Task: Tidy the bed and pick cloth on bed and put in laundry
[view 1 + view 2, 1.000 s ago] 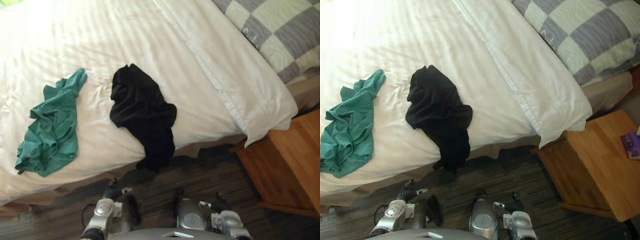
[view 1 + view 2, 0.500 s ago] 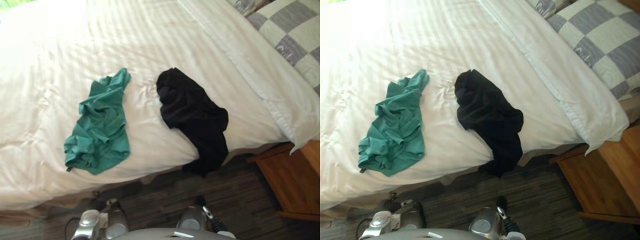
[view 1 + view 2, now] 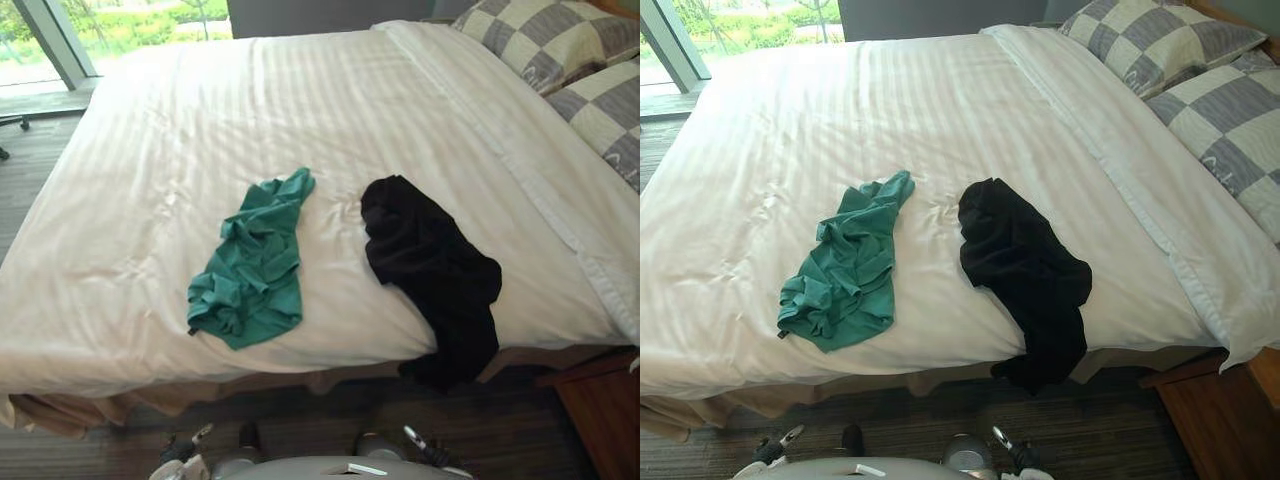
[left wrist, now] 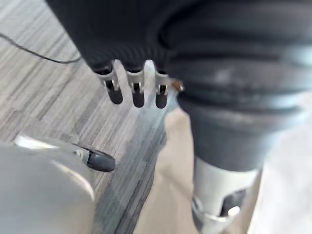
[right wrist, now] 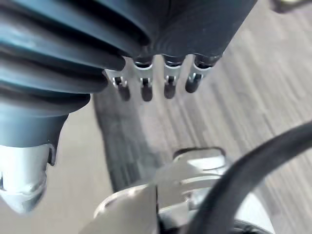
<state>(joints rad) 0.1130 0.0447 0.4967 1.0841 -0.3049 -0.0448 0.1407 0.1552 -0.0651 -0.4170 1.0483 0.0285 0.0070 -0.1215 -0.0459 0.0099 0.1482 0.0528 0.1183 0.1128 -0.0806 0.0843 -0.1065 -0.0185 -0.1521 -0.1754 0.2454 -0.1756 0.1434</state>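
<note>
The left hand (image 4: 138, 90) hangs near the floor (image 4: 44, 97), fingers straight and empty, nothing being within reach. On the white bed (image 3: 300, 100) lie a crumpled green garment (image 3: 250, 265) and a black garment (image 3: 430, 260) drooping over the near edge. The right hand (image 5: 168, 83) hangs equally slack and empty

Far checked pillow (image 3: 1155, 45), grey and cream, at 1 o'clock. Near checked pillow (image 3: 1235, 125) at 2 o'clock, touching it. Wooden nightstand (image 3: 1225, 425) at 4 o'clock, partly cut off. Dark striped floor (image 3: 890, 425) along 6 o'clock. Window (image 3: 140, 22) with greenery at 11 o'clock. Grey wall (image 3: 300, 15) at 12.
</note>
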